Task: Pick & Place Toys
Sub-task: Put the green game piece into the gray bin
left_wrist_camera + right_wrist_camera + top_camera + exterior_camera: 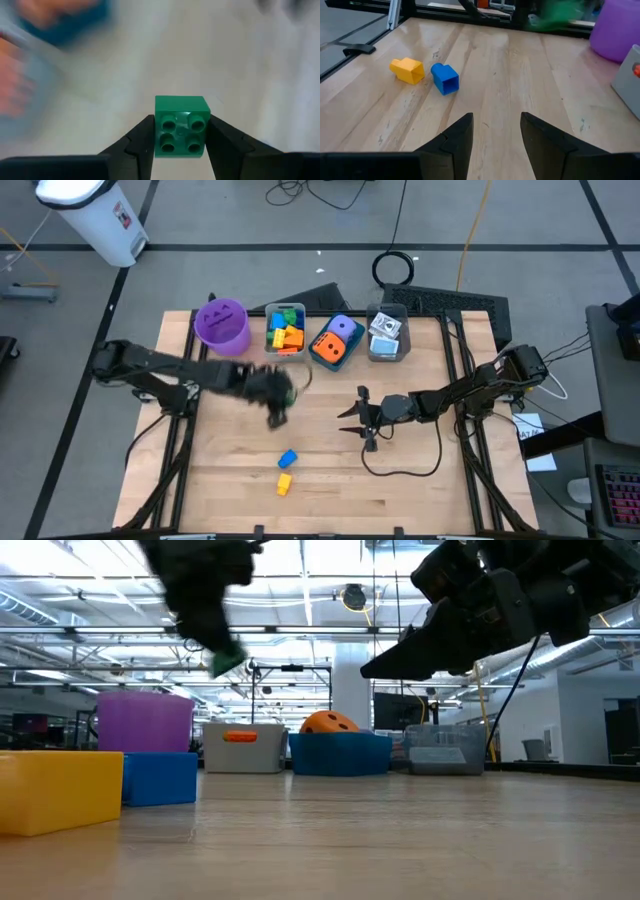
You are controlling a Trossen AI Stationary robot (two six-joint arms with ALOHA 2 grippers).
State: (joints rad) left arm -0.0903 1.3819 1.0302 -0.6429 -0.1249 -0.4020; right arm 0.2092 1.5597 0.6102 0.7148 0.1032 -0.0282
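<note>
Plastic toys on a pale wood table

Table of light wooden planks, grained, faintly shiny; green brick smooth glossy plastic with studs; yellow brick and blue brick smooth plastic; purple cup matt plastic.

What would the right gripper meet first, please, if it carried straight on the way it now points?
Probably nothing near: the right gripper, open and empty, faces bare table. The blue brick and yellow brick lie off to one side; far ahead blurs the left gripper holding the green brick.
</note>
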